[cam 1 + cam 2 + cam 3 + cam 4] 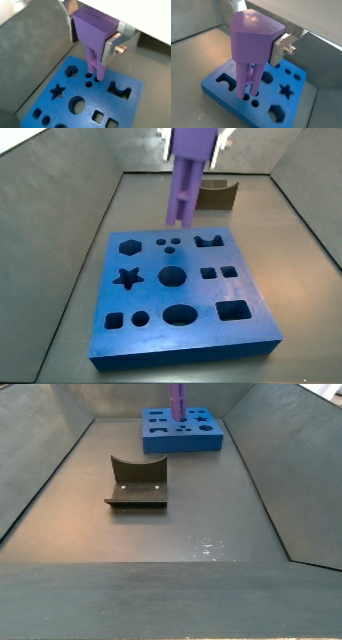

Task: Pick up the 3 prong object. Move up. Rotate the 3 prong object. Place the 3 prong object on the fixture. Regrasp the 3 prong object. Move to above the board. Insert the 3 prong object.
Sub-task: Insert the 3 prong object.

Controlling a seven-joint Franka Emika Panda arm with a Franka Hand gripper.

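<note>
hovering gripper (95, 30) clasping 3 prong object (95, 37)

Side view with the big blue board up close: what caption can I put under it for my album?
The gripper holds the 3 prong object above the board.

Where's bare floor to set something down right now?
Bare floor lies between the fixture and the near wall, and along both sides of the board. Crowded over the board: the claw holds the 3 prong object there.
</note>
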